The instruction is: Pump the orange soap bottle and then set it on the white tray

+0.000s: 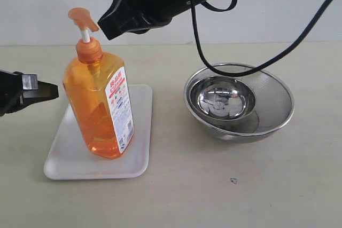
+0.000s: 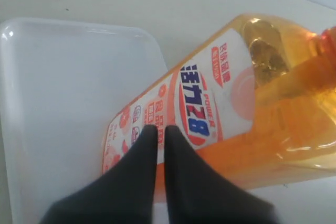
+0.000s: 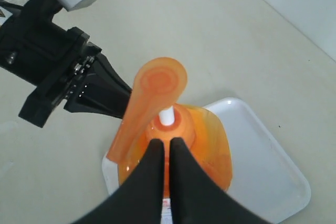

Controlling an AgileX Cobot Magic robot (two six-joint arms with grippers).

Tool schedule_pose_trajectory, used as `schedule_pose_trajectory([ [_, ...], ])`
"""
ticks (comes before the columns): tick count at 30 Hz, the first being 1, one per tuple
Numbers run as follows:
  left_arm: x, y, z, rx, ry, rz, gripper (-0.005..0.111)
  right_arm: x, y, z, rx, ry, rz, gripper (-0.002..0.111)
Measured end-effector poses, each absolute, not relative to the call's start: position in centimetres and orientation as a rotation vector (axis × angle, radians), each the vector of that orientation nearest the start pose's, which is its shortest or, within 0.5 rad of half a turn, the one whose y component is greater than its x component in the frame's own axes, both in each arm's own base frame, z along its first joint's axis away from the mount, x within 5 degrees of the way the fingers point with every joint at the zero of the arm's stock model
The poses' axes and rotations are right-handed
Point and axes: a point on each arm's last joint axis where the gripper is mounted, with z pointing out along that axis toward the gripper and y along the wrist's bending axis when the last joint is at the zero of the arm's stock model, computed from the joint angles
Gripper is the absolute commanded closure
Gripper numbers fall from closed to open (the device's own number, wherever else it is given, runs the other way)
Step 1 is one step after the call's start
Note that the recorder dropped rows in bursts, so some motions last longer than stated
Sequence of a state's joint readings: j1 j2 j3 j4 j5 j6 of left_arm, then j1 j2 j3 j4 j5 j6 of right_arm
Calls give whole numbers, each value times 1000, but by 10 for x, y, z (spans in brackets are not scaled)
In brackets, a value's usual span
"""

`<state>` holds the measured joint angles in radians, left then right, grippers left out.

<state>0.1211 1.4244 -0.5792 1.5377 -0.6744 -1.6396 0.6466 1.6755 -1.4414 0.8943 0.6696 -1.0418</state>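
The orange soap bottle (image 1: 99, 105) stands upright on the white tray (image 1: 136, 158), its pump head (image 1: 83, 18) raised on the white stem. My left gripper (image 1: 56, 90) is shut and empty, level with the bottle's shoulder and a little to its left, not touching it. Its wrist view shows the label (image 2: 199, 103) just beyond the closed fingertips (image 2: 148, 129). My right gripper (image 1: 104, 25) hangs shut just right of the pump head. From its wrist view the closed tips (image 3: 157, 145) sit above the bottle's collar (image 3: 184, 124), beside the stem.
A round steel bowl (image 1: 224, 97) sits inside a wire-mesh strainer (image 1: 278, 100) to the right of the tray. A black cable (image 1: 200, 46) hangs from the right arm down to the strainer's rim. A small dark speck (image 1: 233, 180) lies on the beige table.
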Motion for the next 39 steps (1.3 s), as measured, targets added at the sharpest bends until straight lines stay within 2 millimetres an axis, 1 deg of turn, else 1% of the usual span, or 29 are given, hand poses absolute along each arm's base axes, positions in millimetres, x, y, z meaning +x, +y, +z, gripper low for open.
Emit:
schedule_pose_trajectory([
  [4,253,-29,198,101,2226,-822,102,280,267,339,-1227,1820,768,109],
  [14,253,-34,202,130,2187,-884,102,278,267,339,-1232,1833,789,109],
  [16,253,-36,202,143,2183,-891,102,278,267,339,-1230,1833,793,109],
  [20,251,-46,202,191,2183,-912,102,277,268,339,-1230,1837,809,109],
  [39,250,-48,203,201,2178,-930,102,275,269,341,-1203,1840,866,109],
])
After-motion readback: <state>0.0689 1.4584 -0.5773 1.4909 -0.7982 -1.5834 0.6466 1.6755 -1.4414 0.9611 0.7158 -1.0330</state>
